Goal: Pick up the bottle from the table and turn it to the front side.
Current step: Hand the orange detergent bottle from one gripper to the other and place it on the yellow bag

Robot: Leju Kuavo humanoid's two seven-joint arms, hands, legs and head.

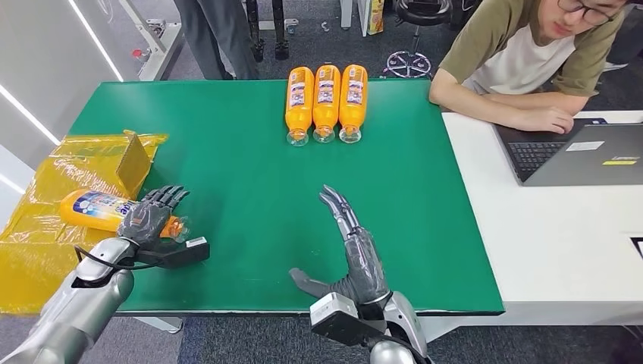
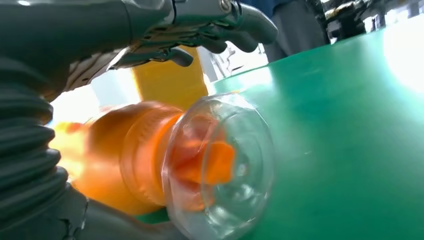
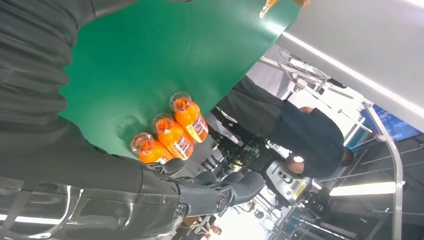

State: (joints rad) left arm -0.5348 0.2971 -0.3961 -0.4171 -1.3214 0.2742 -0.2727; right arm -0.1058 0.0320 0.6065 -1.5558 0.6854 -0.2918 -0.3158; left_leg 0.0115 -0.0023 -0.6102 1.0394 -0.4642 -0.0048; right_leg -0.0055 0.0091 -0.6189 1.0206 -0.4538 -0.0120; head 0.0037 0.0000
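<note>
Left hand [image 1: 149,215] is draped over an orange bottle [image 1: 95,209] lying on its side at the table's [image 1: 227,152] left edge, fingers stretched out over it, though honestly can't tell if it's properly gripped yet. Bottle sits half on the yellow plastic bag [image 1: 45,227], beside a small cardboard box [image 1: 133,161]. Right hand [image 1: 352,246] hovers over the near edge, fingers stretched out, holding nothing. Three more orange bottles [image 1: 326,102] lie touching side by side at the far edge.
</note>
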